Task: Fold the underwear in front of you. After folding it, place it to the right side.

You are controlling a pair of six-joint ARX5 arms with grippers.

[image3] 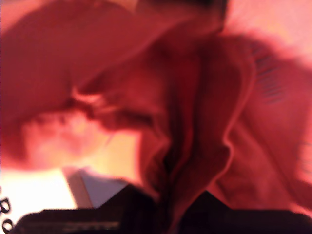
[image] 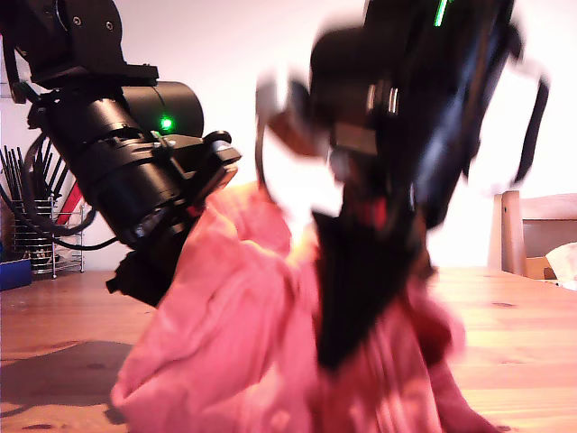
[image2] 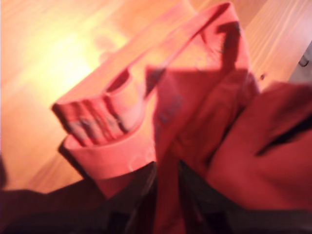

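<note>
The underwear (image: 243, 334) hangs bunched above the wooden tabletop (image: 523, 343), lifted in the middle of the exterior view with its lower folds sagging down to the wood. In the first wrist view the waistband (image2: 122, 161) curls outward, and my first gripper (image2: 165, 195) is pinching a fold of the fabric between its dark fingers. My second gripper (image3: 168, 204) likewise has cloth pinched between its fingers, the fabric filling most of that view. Which arm is which in the exterior view I cannot tell. A wire utensil holder (image: 36, 234) stands well apart at the exterior view's left, a chair back (image: 541, 234) at its right
</note>
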